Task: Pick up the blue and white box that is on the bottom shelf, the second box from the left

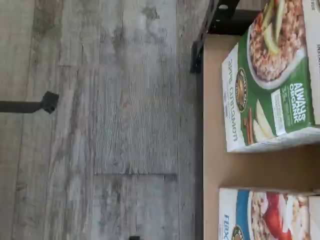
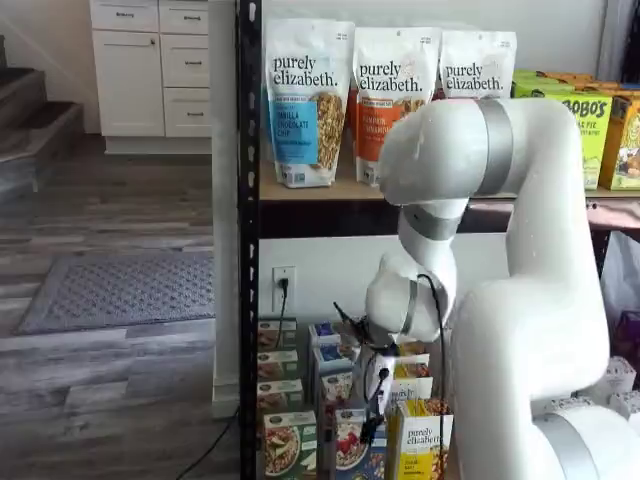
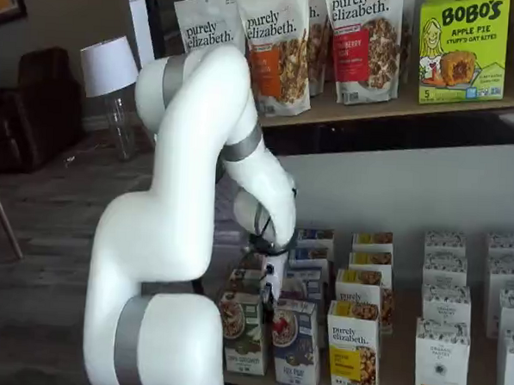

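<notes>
hanging wide open, gripper (image 3: pixel 271 298) grips nothing.

We see a glossy white arm (image 3: pixel 188 197) of rounded segments with grey bands at the joints and a black cable (image 2: pixel 437 330) running along it.

A floor of grey, weathered wood planks (image 2: pixel 110 375) is seen throughout the room. On it a grey patterned rug (image 2: pixel 120 290) is laid, and beyond the rug a white cabinet with panelled drawers and doors (image 2: pixel 150 65) is set against the far wall. To the left of that cabinet, dark wooden steps (image 2: pixel 30 125) are partly shown. Right of the rug, a white wall outlet with a black plug (image 2: pixel 283 283) is fixed on a pale wall. Elsewhere, a white-shaded lamp (image 3: pixel 108 68) is placed beside a dark brown armchair (image 3: pixel 29 103).
</notes>
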You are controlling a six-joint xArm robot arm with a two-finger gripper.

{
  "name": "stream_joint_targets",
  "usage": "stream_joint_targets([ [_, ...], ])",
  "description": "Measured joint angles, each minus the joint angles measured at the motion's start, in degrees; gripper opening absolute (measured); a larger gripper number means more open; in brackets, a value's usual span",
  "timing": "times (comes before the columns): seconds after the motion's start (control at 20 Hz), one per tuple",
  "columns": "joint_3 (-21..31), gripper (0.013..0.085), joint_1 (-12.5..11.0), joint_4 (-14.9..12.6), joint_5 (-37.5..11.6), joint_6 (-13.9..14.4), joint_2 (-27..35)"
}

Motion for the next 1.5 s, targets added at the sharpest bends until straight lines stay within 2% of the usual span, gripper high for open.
stream_joint_targets([
  [0.15,-0.71,0.085,0.0,-2.42,1.49,2.27,0.26],
  [0.3,-0.9,0.085,0.23,-2.37,1.45,2.41,0.48],
  [0.4,-0.73,0.085,0.39,-1.01,0.66,1.29,0.54],
  [0.75,0.01,0.085,0.7,8.23,-4.86,-7.23,1.67],
  [1.0,-1.45,0.085,0.07,10.35,-5.33,-9.8,3.38],
  [1.5,-8.4,0.085,-1.28,13.55,-4.02,-13.58,8.91],
])
